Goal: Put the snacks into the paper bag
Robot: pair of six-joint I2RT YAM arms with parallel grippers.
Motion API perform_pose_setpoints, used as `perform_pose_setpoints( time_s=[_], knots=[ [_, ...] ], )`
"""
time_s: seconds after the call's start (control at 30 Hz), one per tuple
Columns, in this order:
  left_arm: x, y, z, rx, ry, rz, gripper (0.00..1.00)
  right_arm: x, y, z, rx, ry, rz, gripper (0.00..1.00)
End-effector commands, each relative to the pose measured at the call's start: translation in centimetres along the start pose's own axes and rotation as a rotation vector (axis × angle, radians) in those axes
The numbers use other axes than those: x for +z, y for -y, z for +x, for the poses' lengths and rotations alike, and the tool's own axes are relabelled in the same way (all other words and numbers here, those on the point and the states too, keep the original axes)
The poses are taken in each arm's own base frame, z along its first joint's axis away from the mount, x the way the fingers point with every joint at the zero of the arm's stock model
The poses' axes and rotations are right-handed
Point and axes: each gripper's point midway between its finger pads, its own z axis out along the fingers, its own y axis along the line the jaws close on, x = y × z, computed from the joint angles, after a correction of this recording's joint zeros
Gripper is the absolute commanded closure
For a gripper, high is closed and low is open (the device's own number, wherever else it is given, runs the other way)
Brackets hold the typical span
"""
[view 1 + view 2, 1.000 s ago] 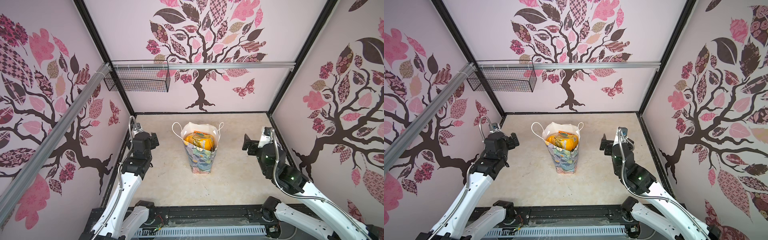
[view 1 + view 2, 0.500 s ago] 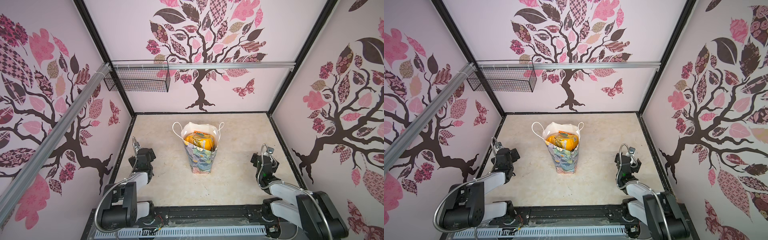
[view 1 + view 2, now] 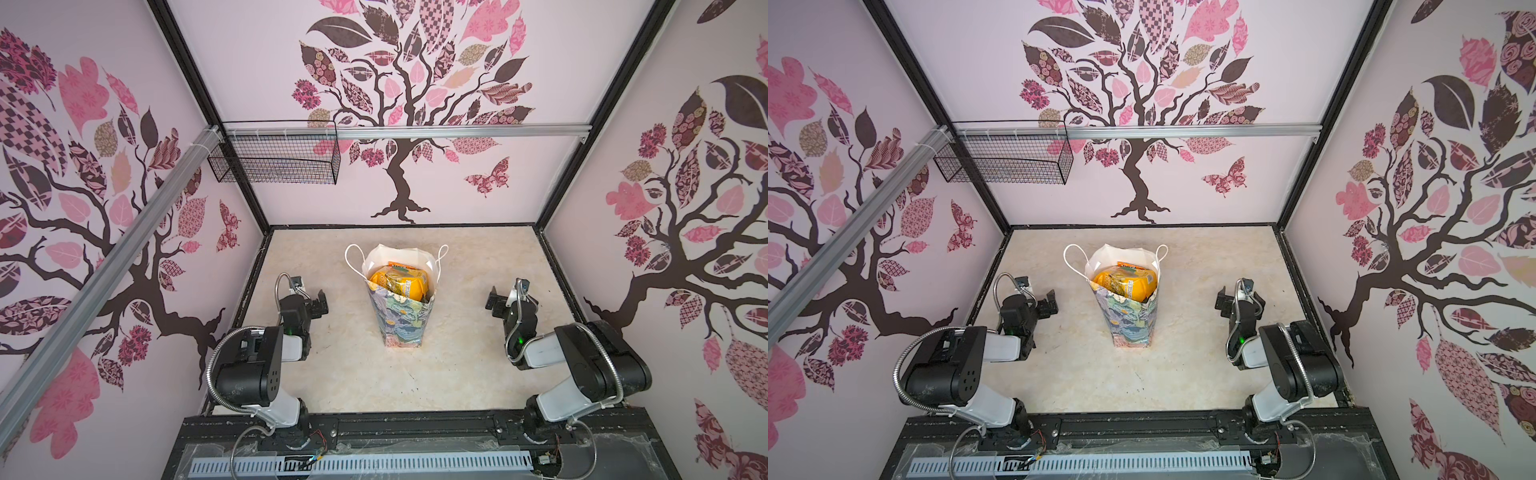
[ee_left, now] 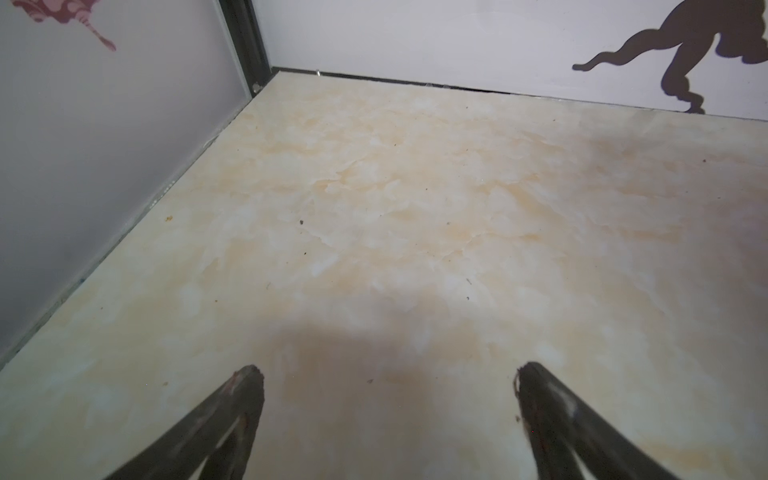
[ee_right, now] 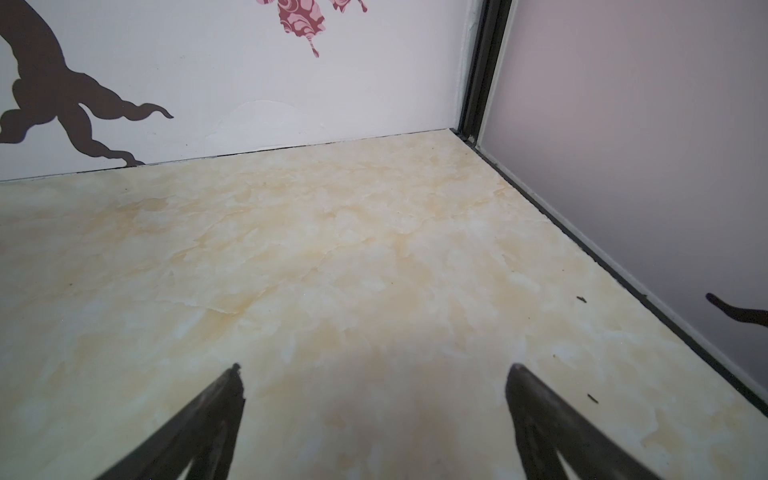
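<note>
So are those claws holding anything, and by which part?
Nothing: the left claw and the right claw both stand open and empty over the beige marbled tabletop.

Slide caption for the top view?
Snacks fill the floral paper bag; left pincer and right pincer stand open on either side.

Both top views are bright, evenly lit and sharp, with no glare. The wide lens bows the black frame posts (image 3: 185, 62) and splays the walls (image 3: 498, 187) outward toward the edges. The paper bag (image 3: 400, 320) throws only a faint, soft shadow on the pale tabletop (image 3: 353, 374).

Both wrist views are softer. In each, a diffuse shadow lies on the tabletop around the end effector. The left end effector (image 4: 388, 369) and the right end effector (image 5: 375, 368) look dark, smeared and out of focus. The side wall (image 4: 104, 166) in each wrist view appears grey and dim.
</note>
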Motion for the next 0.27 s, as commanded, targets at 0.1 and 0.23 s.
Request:
perform_pose_setpoints(
  time_s=[0.1,0.23],
  knots=[
    [0.34,0.45,-2.41,0.021,0.063,0.015,0.02,0.34,-0.25,-1.67,0.009,0.052,-0.011,0.01],
    [0.28,0.42,-2.39,0.021,0.061,0.014,0.02,0.44,-0.22,-1.58,0.006,0.046,-0.009,0.00]
  ],
)
